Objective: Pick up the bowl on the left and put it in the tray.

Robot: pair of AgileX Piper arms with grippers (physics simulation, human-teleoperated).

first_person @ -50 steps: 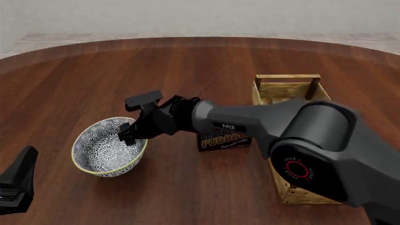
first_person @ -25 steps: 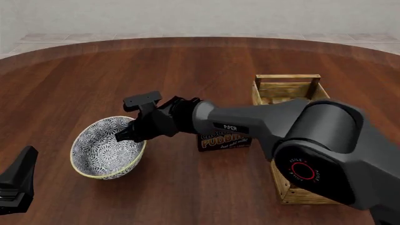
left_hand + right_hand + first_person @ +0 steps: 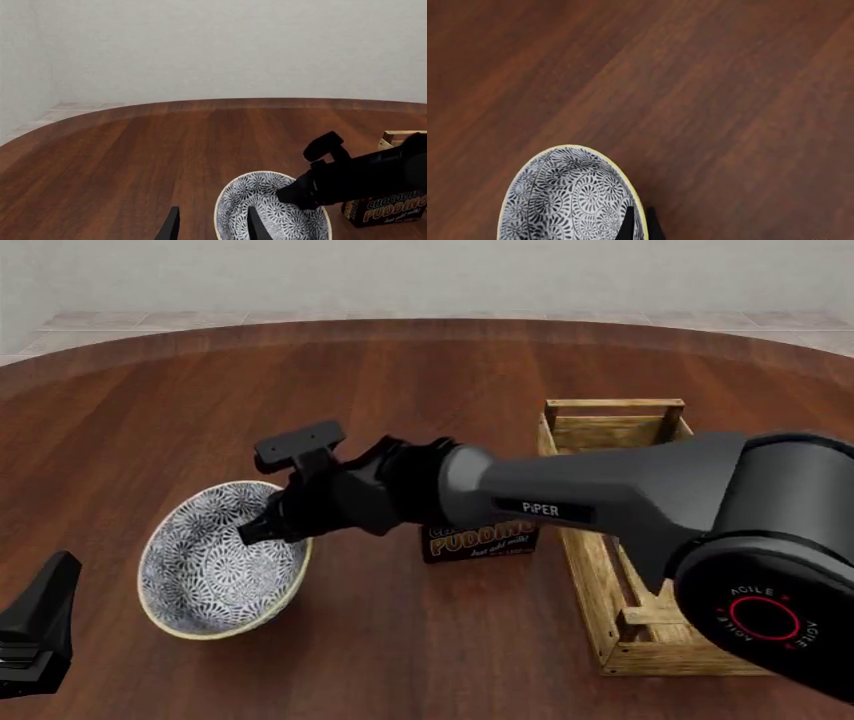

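Change: since a second ago the bowl has tipped and shifted toward 8 o'clock; the right arm has swung, uncovering more of the tray.
Right end effector: narrow, pinched on the bowl's rim at its 2 o'clock edge, one finger inside, one outside.
Left end effector: fingers apart, holding nothing, near the bowl.
Bowl: round, deep, glazed, blue-grey floral, cream rim, tilted.
Tray: slatted light wood, at 3 o'clock of the bowl, beyond the pudding box.
Bench: dark reddish wood planks, rounded far edge.
Room: pale wall, tiled floor.
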